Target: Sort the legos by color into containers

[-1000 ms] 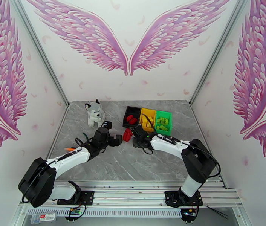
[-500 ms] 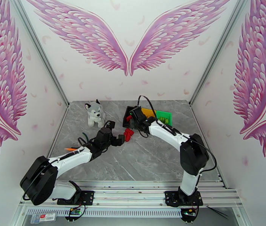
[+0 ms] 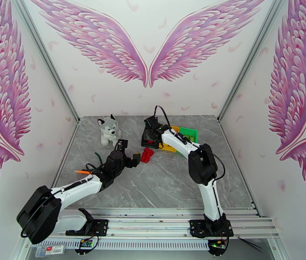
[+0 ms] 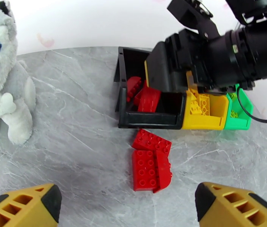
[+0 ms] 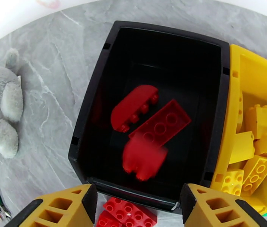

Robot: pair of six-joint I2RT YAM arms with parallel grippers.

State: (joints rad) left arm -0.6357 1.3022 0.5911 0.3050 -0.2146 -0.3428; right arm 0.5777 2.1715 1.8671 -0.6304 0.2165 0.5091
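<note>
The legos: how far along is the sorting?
Mostly done: yellow bricks sit in the yellow bin, green bricks in the green bin, red bricks in the black bin. In hand: nothing; the right gripper is open above the black bin, a blurred red brick beneath it, probably dropping. Left: loose red bricks on the table, before the open left gripper.

light: bright, even | shadows: soft — faint | wrist edges: bowed | red brick (image 5: 144, 157): blurred
</note>
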